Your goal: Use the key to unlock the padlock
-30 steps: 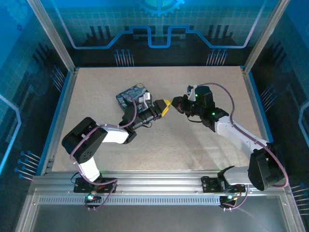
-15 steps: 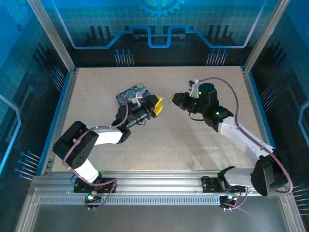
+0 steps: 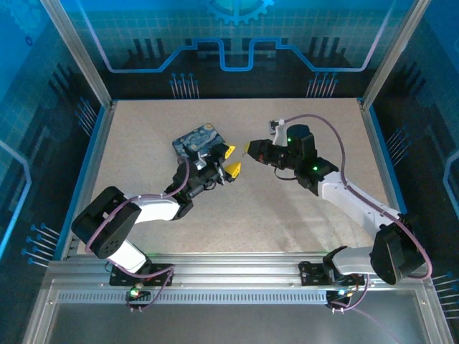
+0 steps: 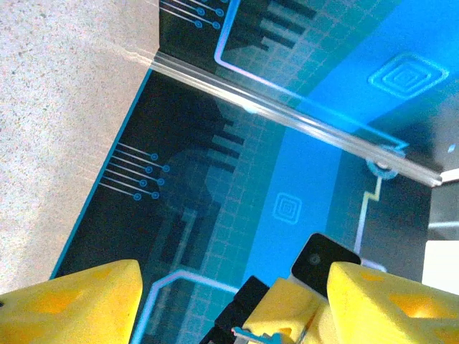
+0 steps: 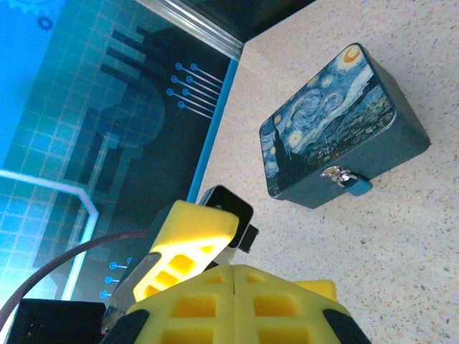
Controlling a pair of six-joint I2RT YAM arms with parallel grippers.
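Hanging at the front clasp of the dark blue swirl-painted rectangular tin (image 5: 330, 122), the tiny padlock (image 5: 346, 180) with a thin silvery shackle and a dark bluish body rests against the tin's front wall, right of centre in the right wrist view and just above the speckled beige surface (image 3: 287, 208). The lock looks closed, though it is too small to be sure. In the top view the tin sits upper left of the middle. The left gripper (image 3: 230, 160) is just beside the tin's lower right corner, released, with its two yellow fingers spread wide and pointing toward the right of the frame. The right gripper (image 3: 250, 147) faces it from the right, near but apart, and is clenched: in its own wrist view the yellow fingers meet along a closed seam at the bottom edge. The padlock lies well up and to the right of that seam, not touching it. In the left wrist view a thin teal-blue key (image 4: 252, 333) sticks out from the right gripper's yellow tip at the bottom of the frame, between the left gripper's spread fingers (image 4: 72, 297), well away from the padlock.
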